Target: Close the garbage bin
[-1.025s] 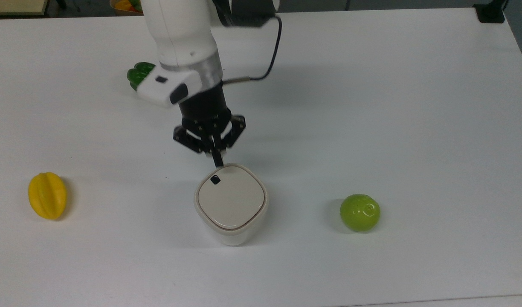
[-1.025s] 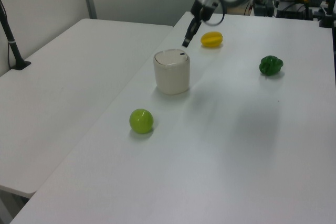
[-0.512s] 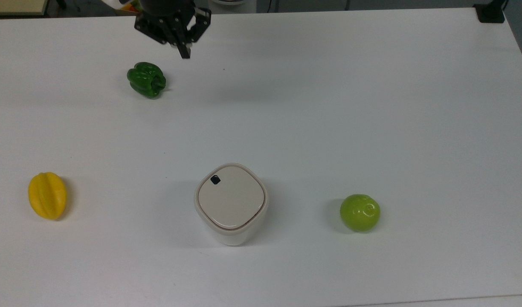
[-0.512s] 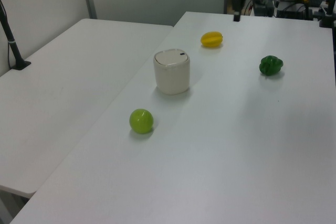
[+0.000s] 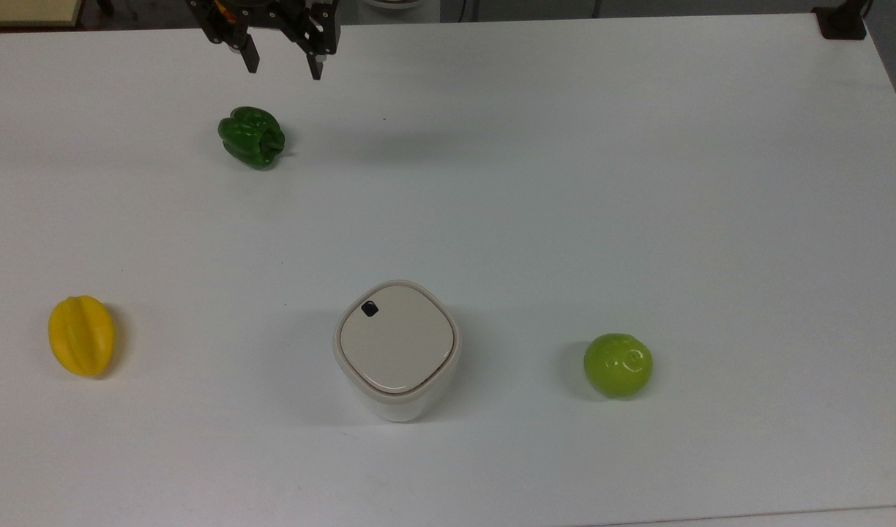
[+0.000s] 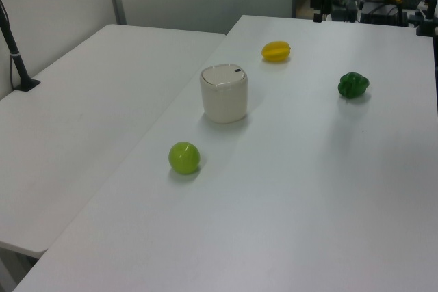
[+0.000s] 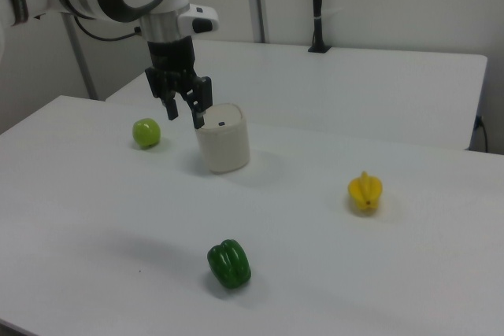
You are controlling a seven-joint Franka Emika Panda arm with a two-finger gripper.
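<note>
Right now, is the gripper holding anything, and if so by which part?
Nothing is held. The gripper is open and empty at the top view's upper edge, above the green pepper, well away from the garbage bin, whose lid lies flat.

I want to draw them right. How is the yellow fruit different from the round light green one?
The yellow fruit is long with ridges; the light green fruit is a smooth ball. In the top view, the yellow one lies to the bin's left, the green one to its right. Both rest on the white table, untouched.

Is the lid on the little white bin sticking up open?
No, in the top view the beige lid lies flat and flush on the garbage bin, so it is shut.
</note>
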